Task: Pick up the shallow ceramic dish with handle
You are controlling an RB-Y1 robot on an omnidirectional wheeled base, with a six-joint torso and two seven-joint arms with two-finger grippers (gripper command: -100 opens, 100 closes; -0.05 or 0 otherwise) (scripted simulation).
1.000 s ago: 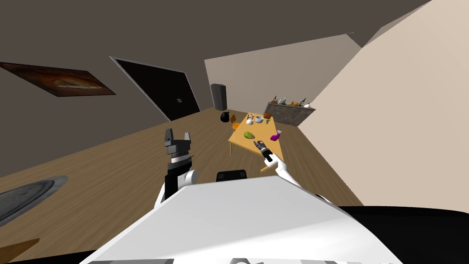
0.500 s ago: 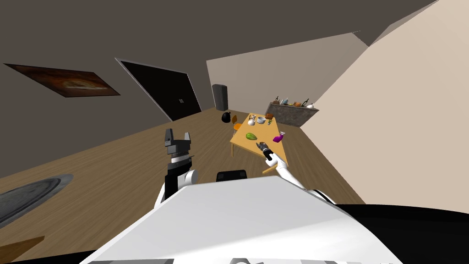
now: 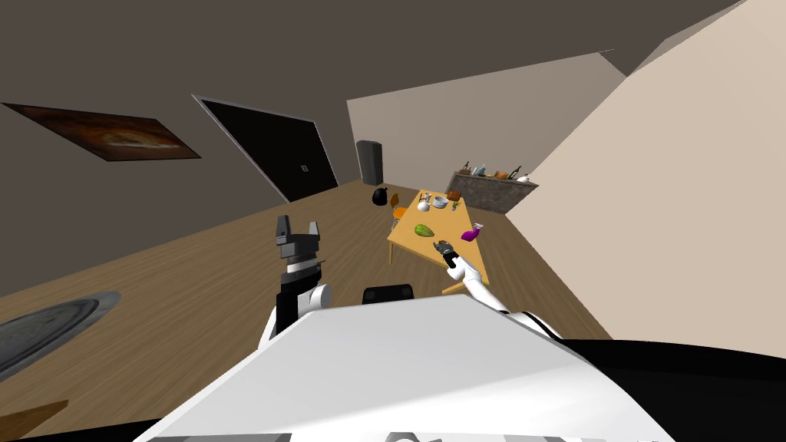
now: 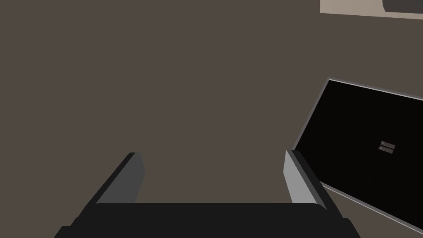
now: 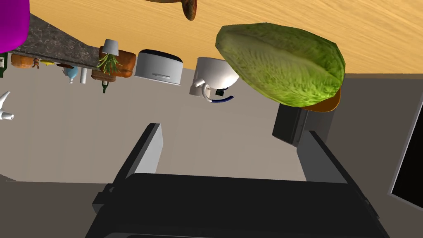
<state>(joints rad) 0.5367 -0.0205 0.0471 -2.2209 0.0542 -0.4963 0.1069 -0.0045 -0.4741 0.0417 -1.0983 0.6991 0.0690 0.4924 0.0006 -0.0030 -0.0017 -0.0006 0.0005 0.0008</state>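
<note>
Right gripper (image 3: 441,245), fingers apart and empty, hovers above the near end of the light wooden table (image 3: 447,222). The shallow white-grey round dish (image 5: 159,68) sits at the table's far end. Left gripper (image 3: 298,224), left of the table, is likewise spread and empty.

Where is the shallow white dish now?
In the head view, ahead and right, the white dish sits at the far end of the wooden table, between the white jug and the brown planter.

Head cam views our light wooden tabletop (image 3: 445,222) from afar, steeply down. Right wrist cam sits close, inverted, sharing its green leafy vegetable (image 5: 285,68). Left wrist cam faces a dark grey-brown wall (image 4: 165,82).
</note>
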